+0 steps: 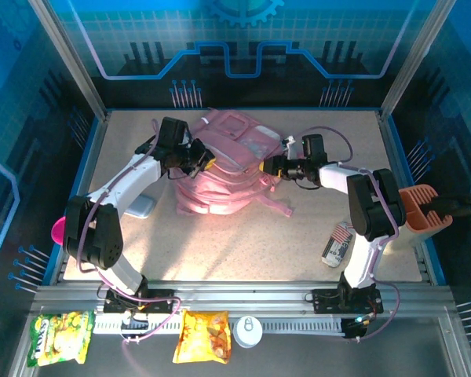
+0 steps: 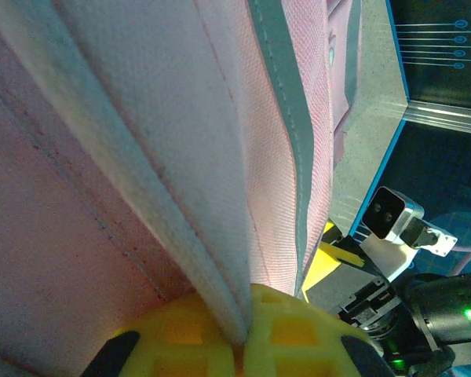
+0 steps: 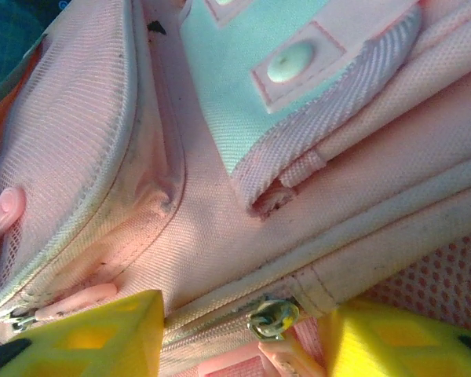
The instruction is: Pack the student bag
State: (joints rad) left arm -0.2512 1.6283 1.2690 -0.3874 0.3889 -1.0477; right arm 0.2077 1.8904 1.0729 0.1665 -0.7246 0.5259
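I think I am at the opening step. 2 snack packs (image 1: 202, 336) wait at the near edge. Past them the pink bag (image 1: 224, 188) lies in the middle of the table (image 1: 243, 243). My left gripper (image 2: 243, 338) pinches a fold of its cloth. My right gripper (image 3: 243, 330) is spread, a zip tag (image 3: 272, 314) between its fingers (image 3: 102, 338). Next it should close on that tag and pull. The wrist camera shows the tag; from above it is too small.

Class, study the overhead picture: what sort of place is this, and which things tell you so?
Probably a robot lab cell, not a classroom: a table fenced by metal rails, blue printed panels around it, and two arms bolted at its near edge, reaching a bag.
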